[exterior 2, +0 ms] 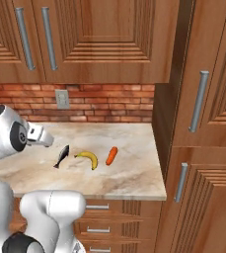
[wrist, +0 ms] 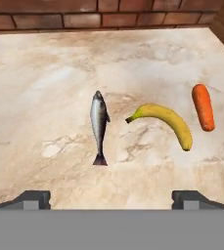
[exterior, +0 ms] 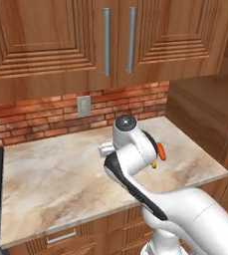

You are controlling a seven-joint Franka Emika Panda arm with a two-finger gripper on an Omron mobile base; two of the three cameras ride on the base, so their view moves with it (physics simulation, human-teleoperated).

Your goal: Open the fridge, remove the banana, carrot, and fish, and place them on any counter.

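Counter point(wrist: 45, 73) holds fish point(wrist: 99, 126), banana point(wrist: 165, 122), carrot point(wrist: 203, 106); tool point(wrist: 111, 199) seemingly spread, empty.

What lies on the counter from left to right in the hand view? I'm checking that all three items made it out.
Fish → banana → carrot, all lying apart on the counter, with the open gripper above them.

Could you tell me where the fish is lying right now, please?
In the hand view, the fish lies on the counter, left of the banana, apart from it.
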